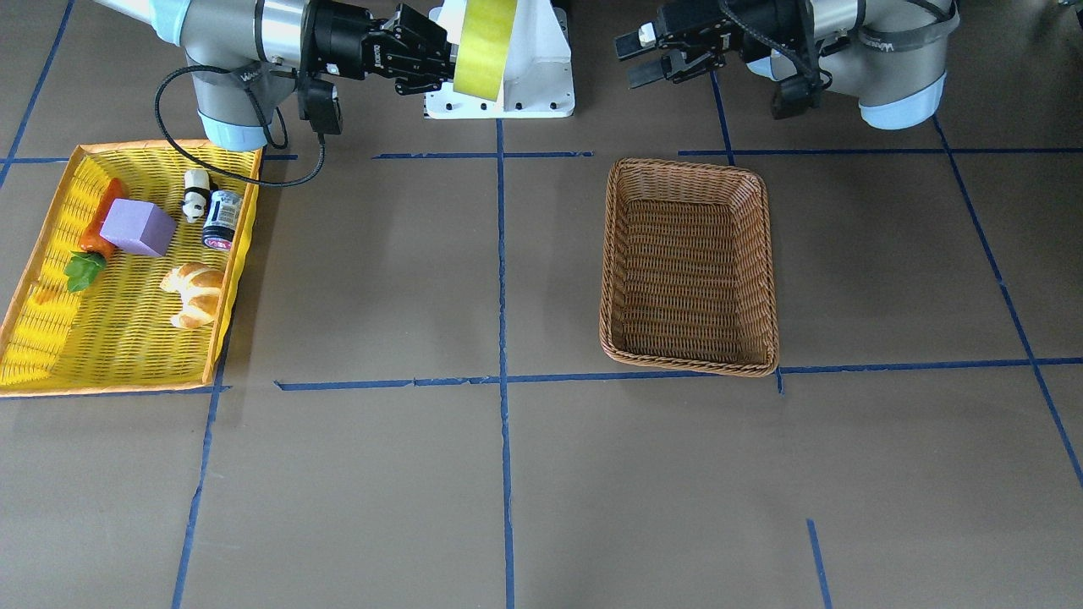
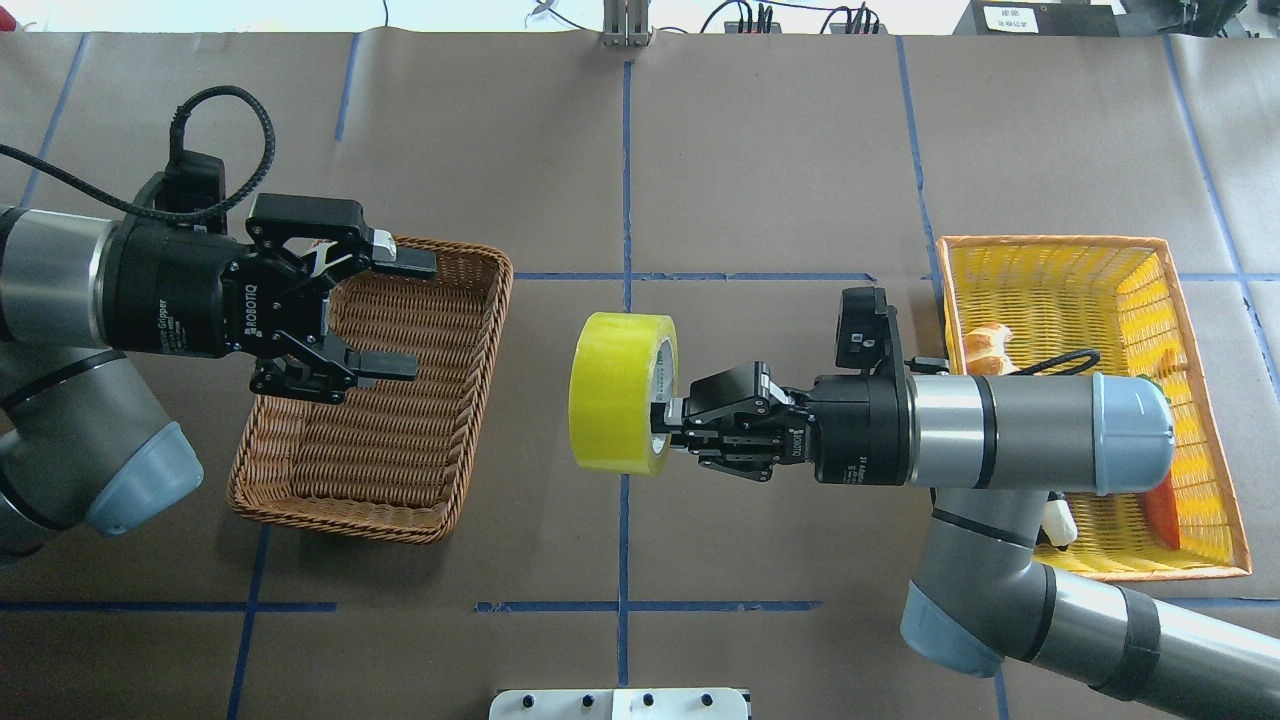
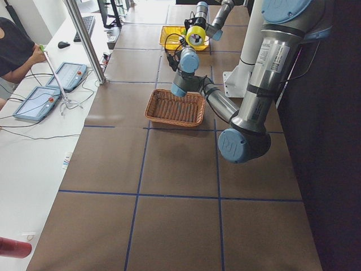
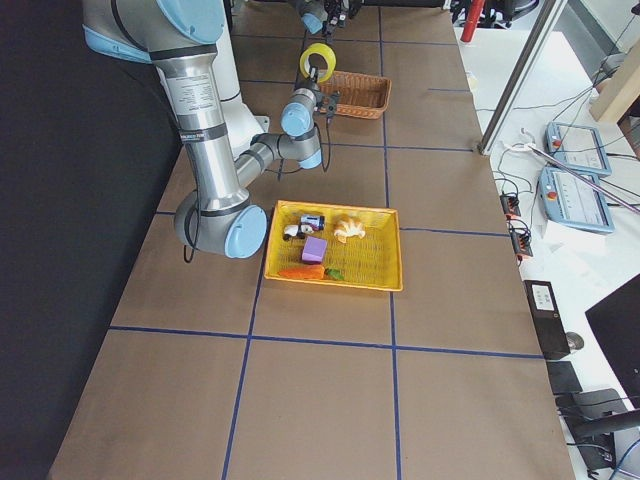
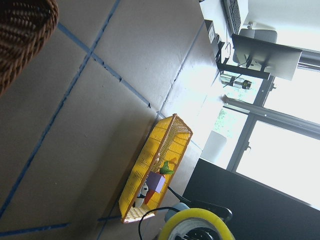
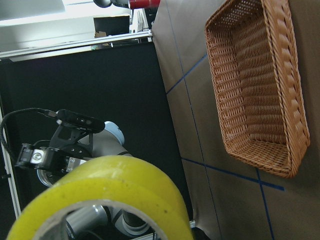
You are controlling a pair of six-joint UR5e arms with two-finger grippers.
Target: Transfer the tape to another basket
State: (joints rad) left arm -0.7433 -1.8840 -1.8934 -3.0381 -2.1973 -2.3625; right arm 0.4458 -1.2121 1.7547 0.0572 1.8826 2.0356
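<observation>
The yellow tape roll (image 2: 620, 405) hangs in the air over the table's middle, between the two baskets. My right gripper (image 2: 668, 418) is shut on its wall, one finger inside the white core. It also shows in the front view (image 1: 484, 46) and the right wrist view (image 6: 100, 195). The brown wicker basket (image 2: 480, 400) is empty; its rim shows in the front view (image 1: 689, 364). My left gripper (image 2: 422, 318) is open and empty, held above the wicker basket's near-centre side, pointing toward the tape. It shows in the front view (image 1: 628, 63).
The yellow plastic basket (image 1: 110, 389) on my right holds a croissant (image 1: 196, 292), a purple block (image 1: 138, 227), a carrot (image 1: 100, 224), a panda figure (image 1: 196, 194) and a small can (image 1: 222, 218). The white robot base (image 1: 516, 85) stands behind the tape.
</observation>
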